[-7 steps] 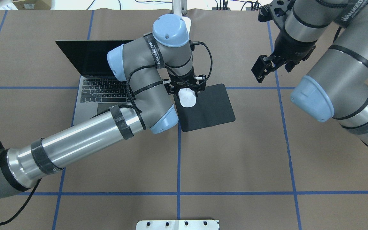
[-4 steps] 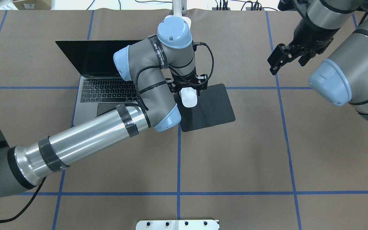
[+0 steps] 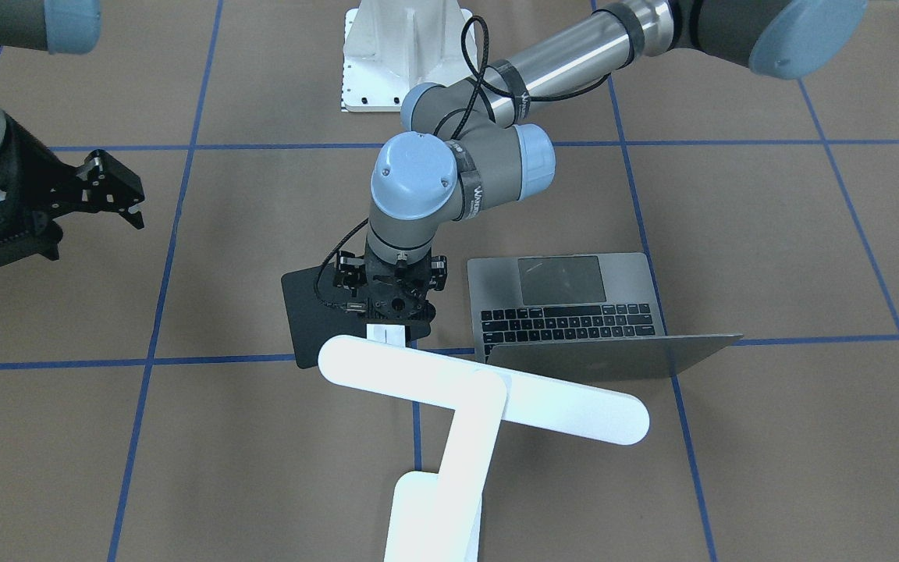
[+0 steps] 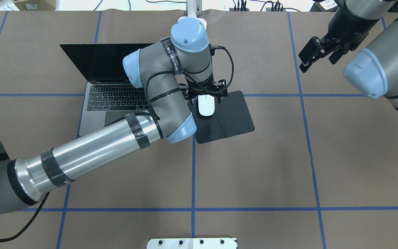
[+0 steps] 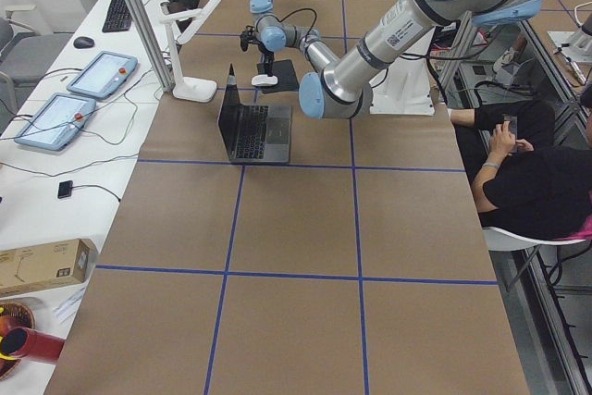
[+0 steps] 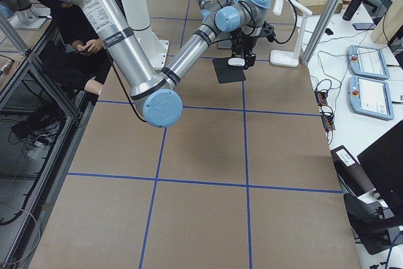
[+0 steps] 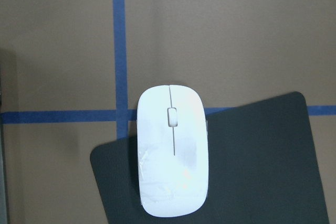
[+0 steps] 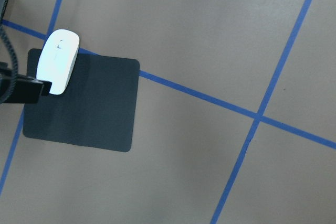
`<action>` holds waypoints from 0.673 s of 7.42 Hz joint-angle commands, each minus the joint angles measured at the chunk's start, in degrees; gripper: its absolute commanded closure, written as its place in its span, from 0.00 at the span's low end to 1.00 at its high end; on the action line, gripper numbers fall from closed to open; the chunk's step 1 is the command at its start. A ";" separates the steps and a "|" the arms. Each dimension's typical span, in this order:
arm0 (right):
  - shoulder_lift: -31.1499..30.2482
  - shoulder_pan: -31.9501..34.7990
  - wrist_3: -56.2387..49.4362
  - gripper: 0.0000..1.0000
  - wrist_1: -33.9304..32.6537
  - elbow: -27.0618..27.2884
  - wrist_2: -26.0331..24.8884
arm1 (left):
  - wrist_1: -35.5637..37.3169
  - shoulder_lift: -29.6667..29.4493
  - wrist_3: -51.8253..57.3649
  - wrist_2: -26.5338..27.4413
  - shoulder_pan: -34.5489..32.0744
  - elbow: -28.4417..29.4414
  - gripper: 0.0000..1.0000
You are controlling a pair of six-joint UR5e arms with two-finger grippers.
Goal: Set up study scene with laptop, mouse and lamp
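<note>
My left gripper (image 4: 206, 98) is open above the white mouse (image 4: 206, 105), which lies on the far-left corner of the black pad (image 4: 230, 117). The left wrist view shows the mouse (image 7: 170, 153) lengthwise over the pad's corner (image 7: 262, 166). The grey laptop (image 4: 116, 100) stands open to the left of the pad. The white lamp (image 3: 481, 390) stands at the table's far edge. My right gripper (image 4: 318, 53) is open and empty, high at the far right.
The white bolted pedestal (image 3: 403, 55) is at the robot's edge of the table. Blue tape lines cross the brown table cover (image 4: 254, 166). A seated person (image 5: 536, 173) shows beside the table in the left side view.
My right arm has pulled back toward the far right corner. My left gripper has opened and let go of the mouse on the pad's corner.
</note>
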 commanded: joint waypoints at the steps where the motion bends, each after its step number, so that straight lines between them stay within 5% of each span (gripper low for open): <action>1: -3.76 3.73 -6.57 0.00 1.45 -0.41 -0.71 | 10.45 11.02 9.75 -2.60 -3.36 -17.57 0.01; 2: -4.21 4.17 -7.56 0.00 1.45 -0.59 -0.80 | 15.11 17.00 14.33 -3.93 -6.17 -25.76 0.01; 5: -6.68 4.70 -6.60 0.00 1.62 -0.24 -5.37 | 20.61 27.56 31.01 -5.08 -14.70 -34.61 0.01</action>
